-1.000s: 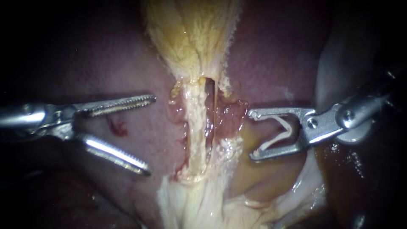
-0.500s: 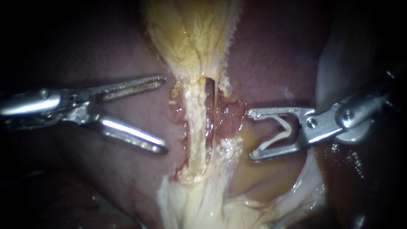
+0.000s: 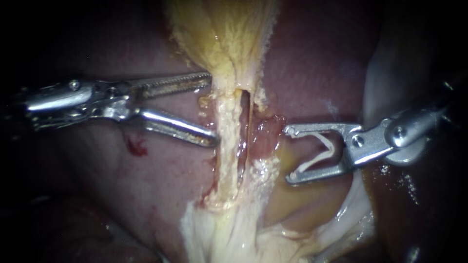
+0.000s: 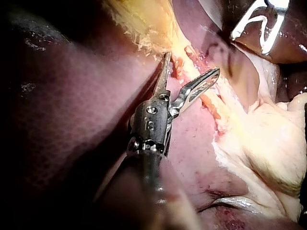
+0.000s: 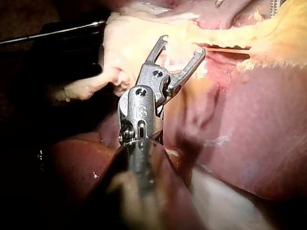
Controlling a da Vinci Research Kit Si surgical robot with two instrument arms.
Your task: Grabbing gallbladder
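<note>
The yellow gallbladder (image 3: 222, 39) hangs from the top of the endoscope view and narrows to a neck. Below the neck run a pale tube (image 3: 224, 146) and, to its right, a thin tube (image 3: 249, 122). My left instrument (image 3: 212, 108) has its toothed jaws open, their tips at the left edge of the neck and pale tube. In the left wrist view the left instrument (image 4: 192, 63) stands the same way below the gallbladder (image 4: 144, 24). My right instrument (image 3: 288, 155) (image 5: 183, 44) waits right of the tubes, its jaws wide apart and holding a white clip (image 3: 319, 153).
Dark red liver (image 3: 317, 63) surrounds the gallbladder, with a small red spot (image 3: 136, 146) under the left instrument. Pale fatty tissue (image 3: 229, 234) spreads below the tubes. A whitish fold (image 3: 385, 78) lies behind the right shaft.
My left instrument has moved right and upward, from over the liver to the gallbladder neck, and its jaws have narrowed somewhat. The right instrument has stayed still.
</note>
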